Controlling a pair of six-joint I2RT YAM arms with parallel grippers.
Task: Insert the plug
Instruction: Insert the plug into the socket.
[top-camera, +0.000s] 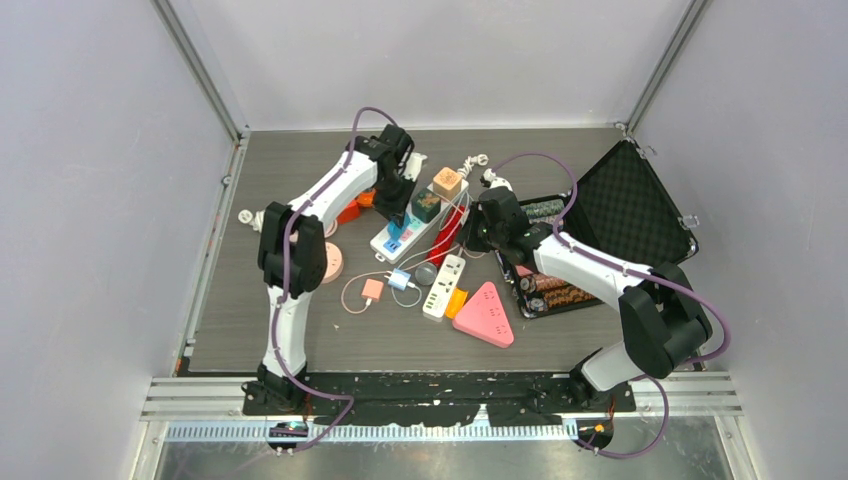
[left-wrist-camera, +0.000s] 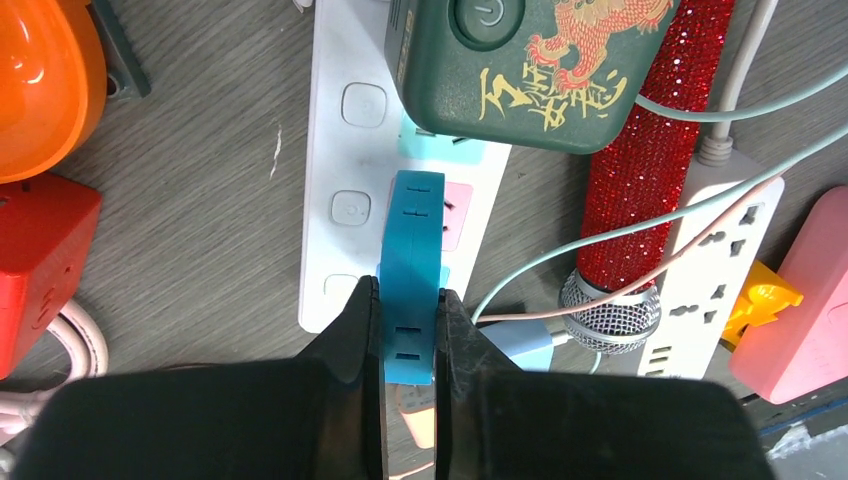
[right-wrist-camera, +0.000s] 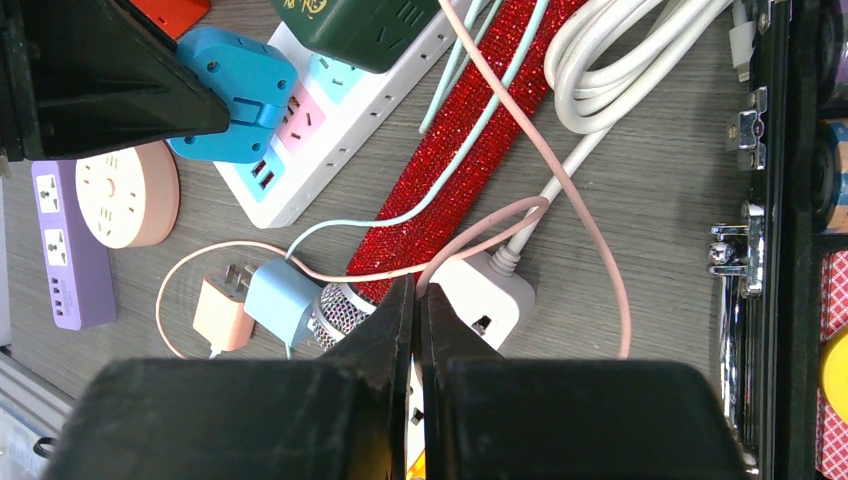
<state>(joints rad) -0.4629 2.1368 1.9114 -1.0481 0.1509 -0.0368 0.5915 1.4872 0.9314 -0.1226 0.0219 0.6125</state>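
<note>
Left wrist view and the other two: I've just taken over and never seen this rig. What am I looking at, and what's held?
The white left arm and right arm stand at the near edge of a dark table. The top view looks down on both; each wrist camera rides on one arm, looking past its tip. The left gripper is shut on a blue plastic plug over a white power strip, next to a dark green cube adapter; whether it is seated I cannot tell. The right gripper is shut on a pink cable, near a red glittery microphone. An open black case and a pink triangular socket block lie nearby.
</note>
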